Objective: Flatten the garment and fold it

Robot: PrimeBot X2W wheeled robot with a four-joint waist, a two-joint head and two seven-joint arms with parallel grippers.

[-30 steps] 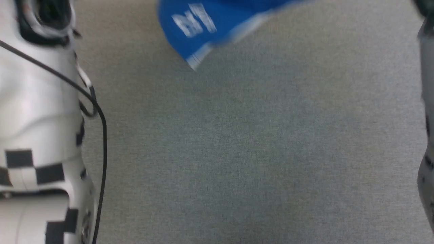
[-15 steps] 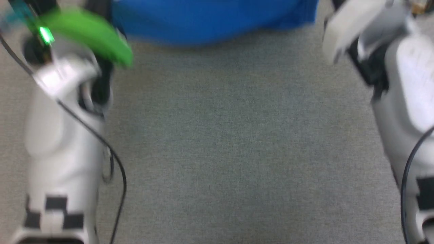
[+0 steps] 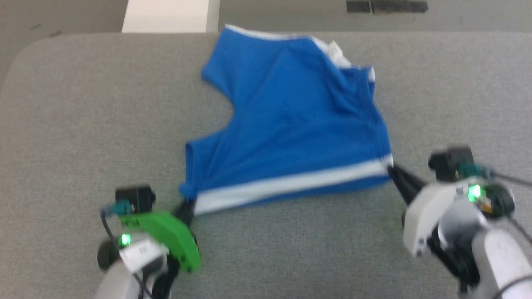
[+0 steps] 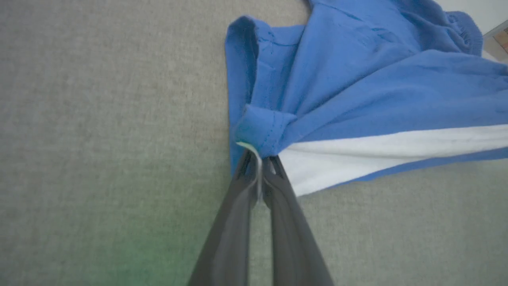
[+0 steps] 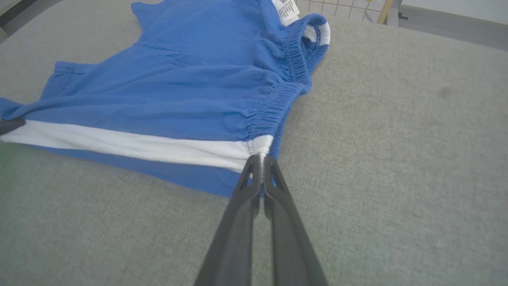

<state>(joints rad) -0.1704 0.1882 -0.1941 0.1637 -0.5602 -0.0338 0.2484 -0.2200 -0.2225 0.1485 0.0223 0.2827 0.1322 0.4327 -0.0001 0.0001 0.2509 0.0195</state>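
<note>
A grey cloth-covered worktop (image 3: 66,104) is seen, and the garment (image 3: 291,120), a pair of blue shorts, is laid across its middle and far part. It is mostly spread but wrinkled toward the gathered waistband (image 5: 278,107). Its long axis is set across the robot, with the waistband to the right and the leg hems to the left. The 2nd leg is turned toward the far edge.

The white side stripe (image 3: 291,182) is drawn fairly taut along the near edge between the 2 arms. The left end effector (image 4: 258,159) is clenched on the hem corner at the stripe's left end. The right end effector (image 5: 260,159) is clenched on the waistband at its right end.

The garment lies beyond both, so neither arm is judged nearer. Flattening is judged nearly done, and a fold from this near edge toward the far side is judged likely.
</note>
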